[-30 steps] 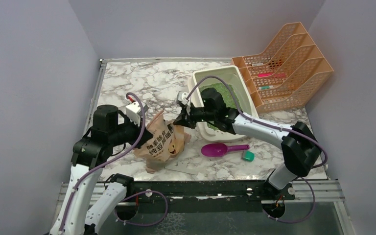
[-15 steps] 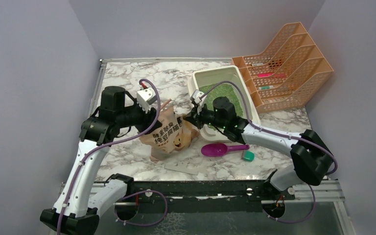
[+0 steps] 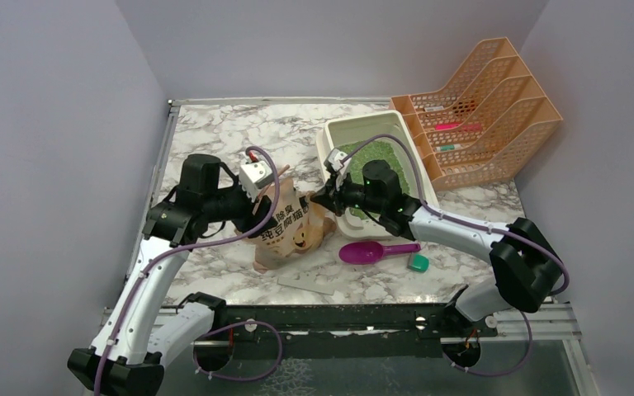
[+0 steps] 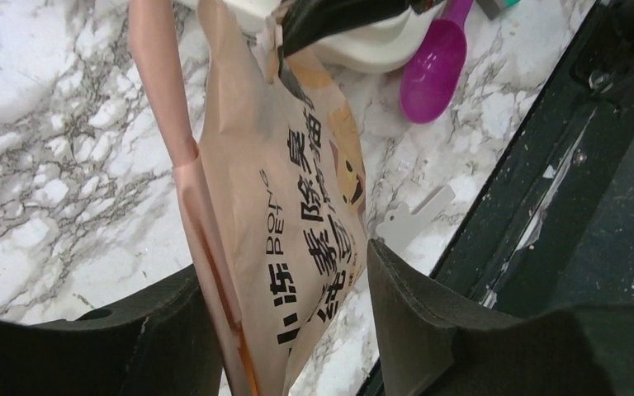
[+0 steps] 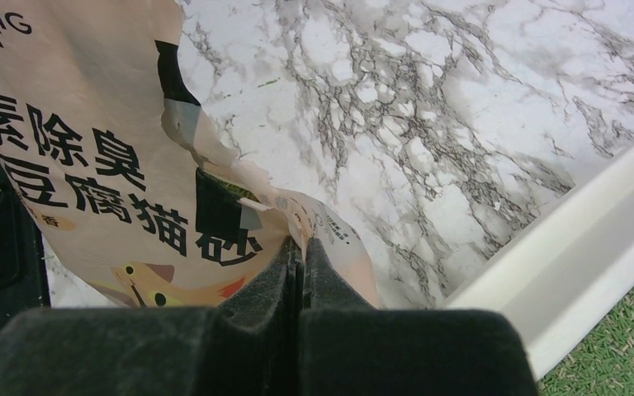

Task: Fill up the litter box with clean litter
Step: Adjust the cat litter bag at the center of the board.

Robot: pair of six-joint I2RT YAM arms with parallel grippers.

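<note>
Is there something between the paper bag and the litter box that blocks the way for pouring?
Nothing visible does. The bag, held by the right hand, stands beside the near-left corner of the litter box. The pink scoop lies in front of the box, off that path.

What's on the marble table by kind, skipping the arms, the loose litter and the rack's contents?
tan paper bag: 1
cream-white plastic litter box: 1
magenta plastic scoop: 1
small teal block: 1
orange mesh file rack: 1
pale flat card: 1
Total: 6
</note>
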